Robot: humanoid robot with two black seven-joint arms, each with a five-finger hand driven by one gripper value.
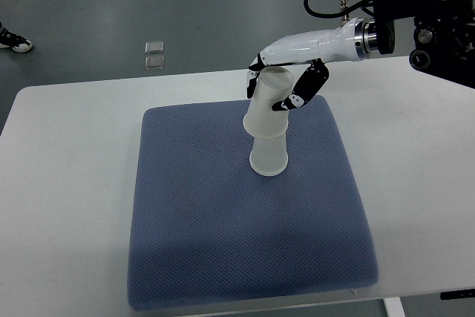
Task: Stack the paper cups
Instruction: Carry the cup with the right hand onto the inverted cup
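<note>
Two white paper cups stand upside down, one over the other, on the blue mat (pixel 223 243). The upper cup (pixel 269 102) sits tilted on the lower cup (pixel 269 155), whose rim rests on the mat. My right hand (pixel 286 83) reaches in from the right edge, and its white and black fingers (pixel 306 87) curl around the upper cup's top. The left arm is out of view.
The mat lies on a white table (pixel 67 183). Two small clear squares (pixel 155 53) lie on the grey floor beyond the table's far edge. A person's shoe (pixel 15 41) shows at the far left. The robot's black arm hardware (pixel 438 20) fills the top right.
</note>
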